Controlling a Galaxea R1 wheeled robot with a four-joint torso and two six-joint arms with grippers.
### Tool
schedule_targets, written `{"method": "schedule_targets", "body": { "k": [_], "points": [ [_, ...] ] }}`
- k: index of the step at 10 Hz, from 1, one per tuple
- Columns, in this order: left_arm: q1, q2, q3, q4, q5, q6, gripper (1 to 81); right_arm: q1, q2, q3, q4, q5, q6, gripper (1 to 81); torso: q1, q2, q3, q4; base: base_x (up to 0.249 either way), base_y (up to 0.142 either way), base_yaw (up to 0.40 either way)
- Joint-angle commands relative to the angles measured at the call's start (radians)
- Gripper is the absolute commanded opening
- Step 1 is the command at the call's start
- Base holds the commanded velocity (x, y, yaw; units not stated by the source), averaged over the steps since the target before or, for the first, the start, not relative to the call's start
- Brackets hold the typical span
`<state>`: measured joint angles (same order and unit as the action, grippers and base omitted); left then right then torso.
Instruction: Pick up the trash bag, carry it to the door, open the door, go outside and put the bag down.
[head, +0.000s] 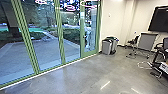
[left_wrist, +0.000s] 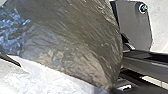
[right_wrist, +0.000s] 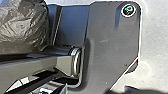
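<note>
The dark, shiny trash bag (left_wrist: 82, 40) looks full and crinkled in the left wrist view, bulging up against the robot's own dark parts. Part of the same dark bag (right_wrist: 23, 25) shows in the right wrist view, beside the robot's base plate. In the head view, the green-framed glass door (head: 89, 30) stands at the right end of the glass wall, with a small dark handle on its left edge. The state of either gripper cannot be made out.
Grey bins (head: 107, 46) stand against the wall just right of the door. Farther right are a rolling chair (head: 132, 43), a grey panel (head: 147, 42) and a desk with cables on the floor. Paving and greenery lie beyond the glass.
</note>
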<state>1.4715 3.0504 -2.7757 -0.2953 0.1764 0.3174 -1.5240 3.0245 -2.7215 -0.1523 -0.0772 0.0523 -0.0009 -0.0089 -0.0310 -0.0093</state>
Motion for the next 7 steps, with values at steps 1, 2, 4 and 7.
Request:
{"method": "schedule_targets", "body": {
  "k": [1, 2, 4, 7],
  "points": [
    [-0.055, 0.002, 0.004, 0.004, 0.071, 0.008, 1.0, 0.049, -0.002, 0.0, -0.006, -0.056, -0.003, 81.1, 0.001, 0.0, 0.0, 0.0, 0.123, 0.0, 0.0],
    [-0.055, 0.002, 0.004, 0.004, 0.071, 0.008, 1.0, 0.049, -0.002, 0.0, -0.006, -0.056, -0.003, 81.1, 0.001, 0.0, 0.0, 0.0, 0.133, 0.0, 0.0],
    [-0.055, 0.002, 0.004, 0.004, 0.071, 0.008, 1.0, 0.049, -0.003, 0.0, -0.006, -0.056, -0.002, 81.1, 0.001, 0.0, 0.0, 0.0, 0.143, -0.067, 0.0],
    [-0.055, 0.002, 0.002, 0.004, 0.071, 0.008, 1.0, 0.049, -0.002, 0.0, -0.006, -0.056, -0.003, 81.1, 0.001, 0.0, 0.0, 0.0, 0.15, -0.067, 0.0]
  ]
}}
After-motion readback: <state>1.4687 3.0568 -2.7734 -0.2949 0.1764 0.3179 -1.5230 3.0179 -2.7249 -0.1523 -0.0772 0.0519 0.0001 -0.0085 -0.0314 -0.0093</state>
